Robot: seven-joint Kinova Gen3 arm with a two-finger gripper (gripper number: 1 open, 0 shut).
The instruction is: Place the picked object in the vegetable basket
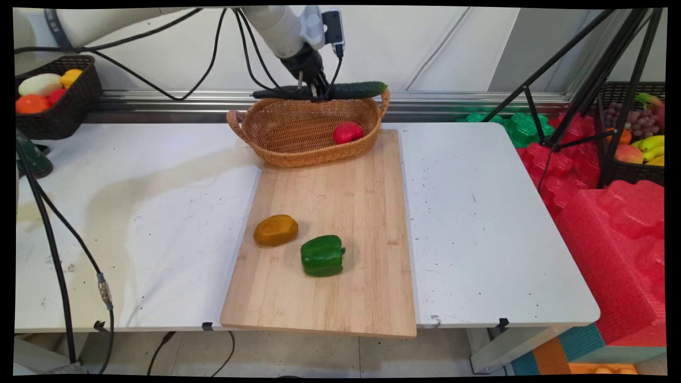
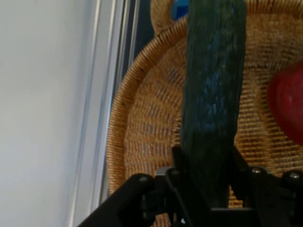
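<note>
Claw [image 1: 314,91] was clamped on a cucumber [image 1: 351,90], top centre of the main view, holding it level just above the back rim of the wicker basket [image 1: 298,133]. Main view showed the full cucumber length, running from left of the claw to the basket's right handle; hand view only showed a dark green section of the cucumber [image 2: 210,104] rising from between the fingers [image 2: 179,163], which pressed on both of its sides. Hand view confirmed the basket [image 2: 142,142] sat directly below the claw [image 2: 208,189], with a red item [image 2: 289,101] at right inside it; main view placed that red fruit [image 1: 348,132] against the basket's right inner wall. Only the main view showed the rest: basket sat on the far end of a wooden cutting board [image 1: 330,287] on the white bench [image 1: 133,213], an orange-brown potato-shaped piece [image 1: 275,230] and a green bell pepper [image 1: 322,255] lying near each other, apart, in the lower middle of the board. A dark basket of produce [image 1: 58,101] sat at upper left, another fruit basket [image 1: 638,138] behind tripod legs [image 1: 585,80] at upper right, red foam trays [image 1: 612,229] at right off the bench.
</note>
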